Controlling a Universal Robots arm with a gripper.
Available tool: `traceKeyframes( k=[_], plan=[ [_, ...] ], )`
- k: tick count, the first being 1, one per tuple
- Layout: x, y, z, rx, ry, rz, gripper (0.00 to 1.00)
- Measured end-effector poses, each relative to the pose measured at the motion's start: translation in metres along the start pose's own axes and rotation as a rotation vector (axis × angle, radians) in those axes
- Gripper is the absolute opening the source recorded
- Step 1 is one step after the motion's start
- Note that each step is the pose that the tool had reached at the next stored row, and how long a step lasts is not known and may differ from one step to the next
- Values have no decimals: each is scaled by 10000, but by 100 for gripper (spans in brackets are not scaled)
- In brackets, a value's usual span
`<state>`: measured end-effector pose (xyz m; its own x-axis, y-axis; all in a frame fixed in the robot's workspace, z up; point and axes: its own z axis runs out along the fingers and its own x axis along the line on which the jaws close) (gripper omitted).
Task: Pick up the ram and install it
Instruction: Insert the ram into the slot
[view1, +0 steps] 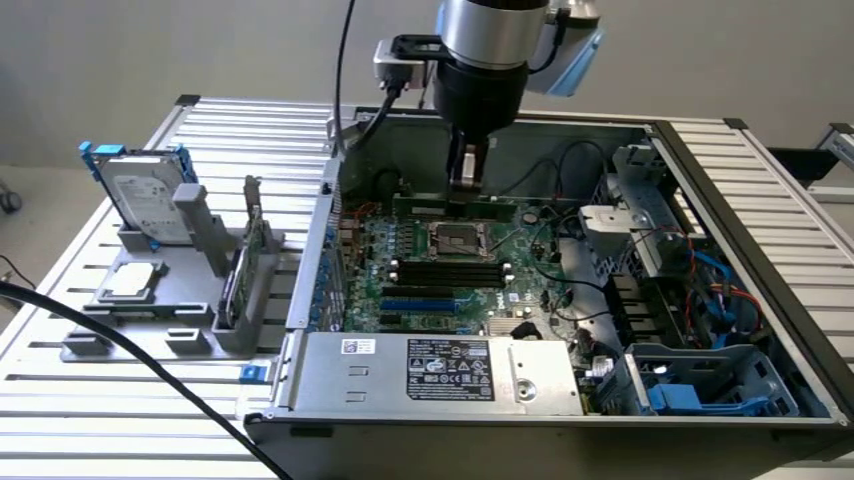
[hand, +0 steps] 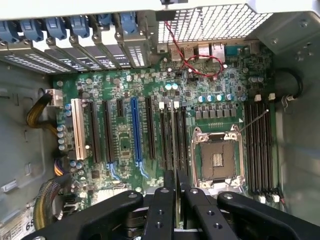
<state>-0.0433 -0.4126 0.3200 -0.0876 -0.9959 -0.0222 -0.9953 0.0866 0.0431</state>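
My gripper hangs inside the open computer case, over the far part of the motherboard. It is shut on the ram, a long thin green stick held level and edge-down just above the board, behind the processor socket. In the wrist view the two black fingers stand close together with the ram's thin edge between them. Below lie the empty processor socket and rows of empty black memory slots on either side of it.
On the exterior view's left, a grey rack carries a silver hard drive with blue rails, a small square silver chip and a thin upright board. Cables, a drive cage and the power supply crowd the case.
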Motion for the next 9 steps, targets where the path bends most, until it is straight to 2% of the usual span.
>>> traceKeyframes(
  k=[4,9],
  plan=[
    [-54,-3,75,1,-2,39,14],
    [-63,-6,165,28,-2,41,14]
  ],
)
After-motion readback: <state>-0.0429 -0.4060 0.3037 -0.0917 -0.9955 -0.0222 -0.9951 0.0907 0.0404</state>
